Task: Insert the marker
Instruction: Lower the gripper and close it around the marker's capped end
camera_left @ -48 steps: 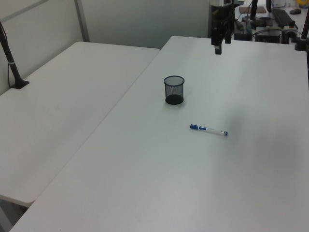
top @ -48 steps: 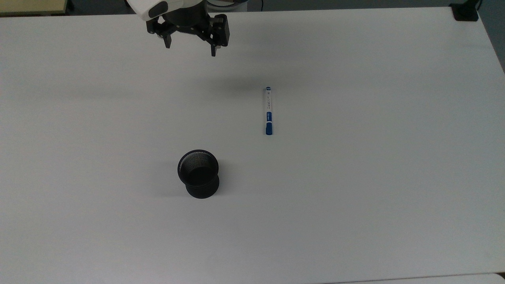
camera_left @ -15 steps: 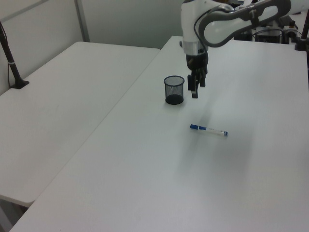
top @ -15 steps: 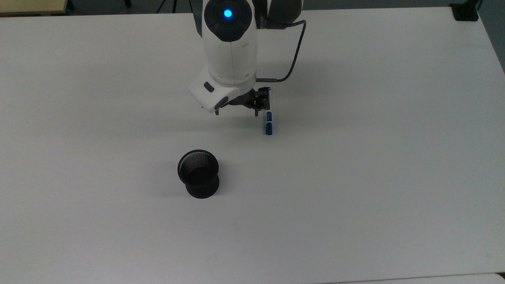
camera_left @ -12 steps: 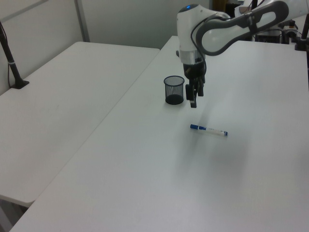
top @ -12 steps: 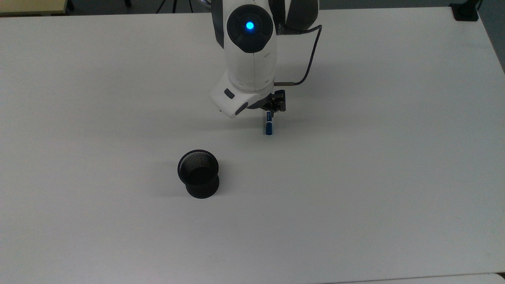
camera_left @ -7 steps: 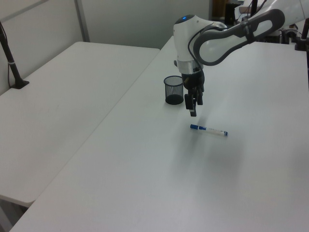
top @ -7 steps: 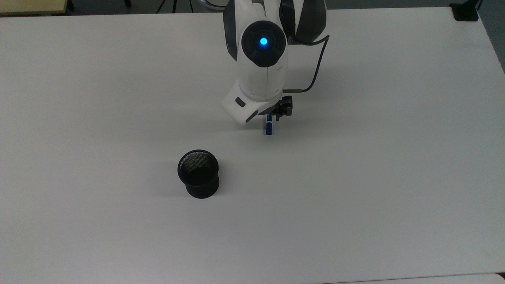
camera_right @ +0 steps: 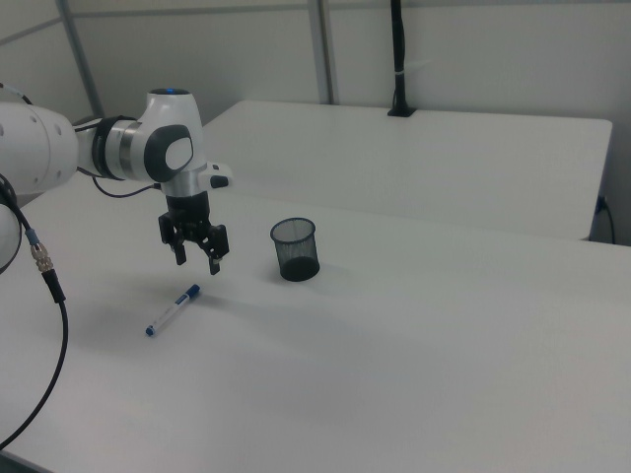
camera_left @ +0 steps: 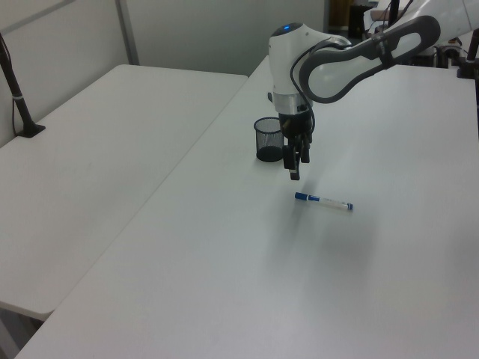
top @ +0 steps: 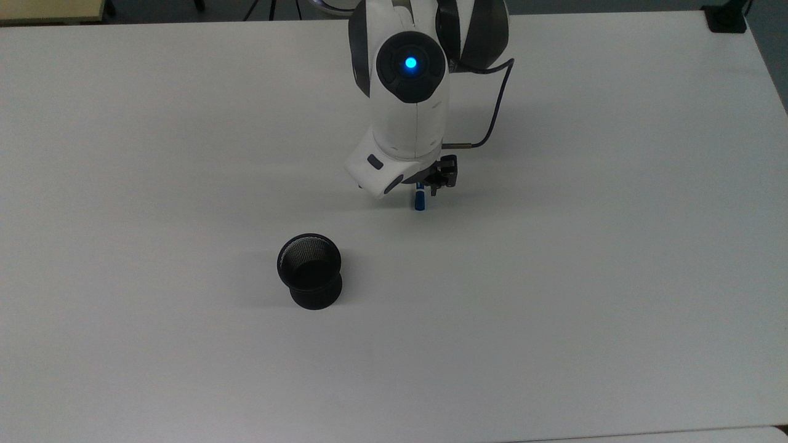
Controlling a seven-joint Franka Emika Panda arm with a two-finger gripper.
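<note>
The marker lies flat on the white table, white-barrelled with a blue cap. In the top view my wrist covers most of the marker, leaving its blue cap end showing. My gripper hovers above the marker, fingers open and pointing down, holding nothing. In the left view the gripper hangs between the marker and the black mesh cup. The cup stands upright, down and to the left of the marker in the top view. The cup is empty.
A second white table adjoins this one on the left view's left, with a black clamped post on it. A dark cable loops off my wrist. A black clamp sits at the top view's upper right corner.
My arm came from the table's far edge to over the marker. In the last second it shifted toward the top view's right and lower edge, covering more of the barrel. Marker and cup stayed put.
</note>
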